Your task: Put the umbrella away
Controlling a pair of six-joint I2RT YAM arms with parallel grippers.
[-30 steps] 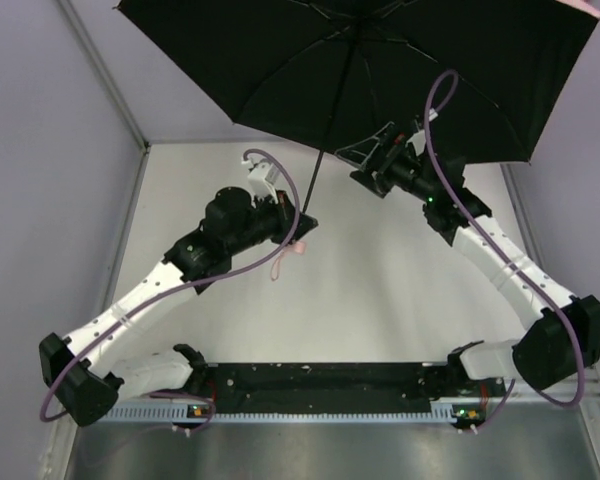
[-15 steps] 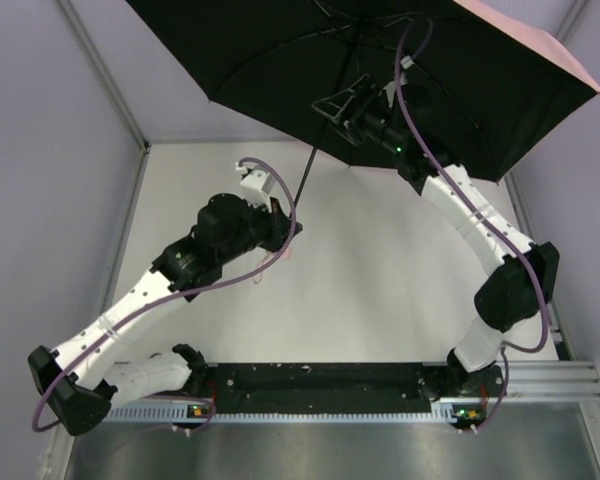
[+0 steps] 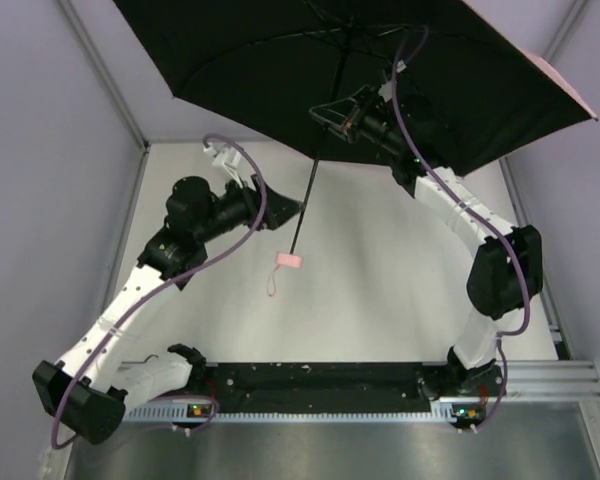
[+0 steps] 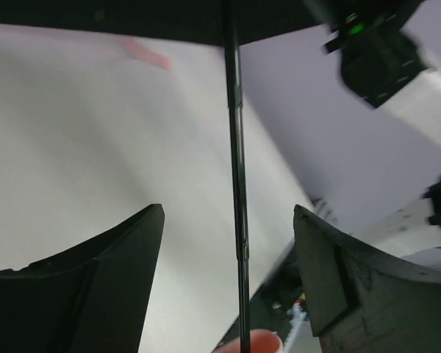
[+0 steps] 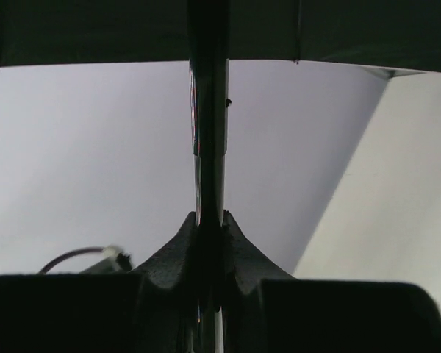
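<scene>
The umbrella (image 3: 280,60) stands open over the far part of the table (image 3: 380,310). Its black underside faces the overhead camera, and a pale pink strip shows along the right edge. The right gripper (image 3: 322,113) is clenched on the thin black shaft (image 3: 308,180), high up under the fabric. The left gripper (image 3: 290,208) is released, its fingers parted on either side of the shaft lower down, near the pink handle (image 3: 290,260) and its strap (image 3: 272,285).
</scene>
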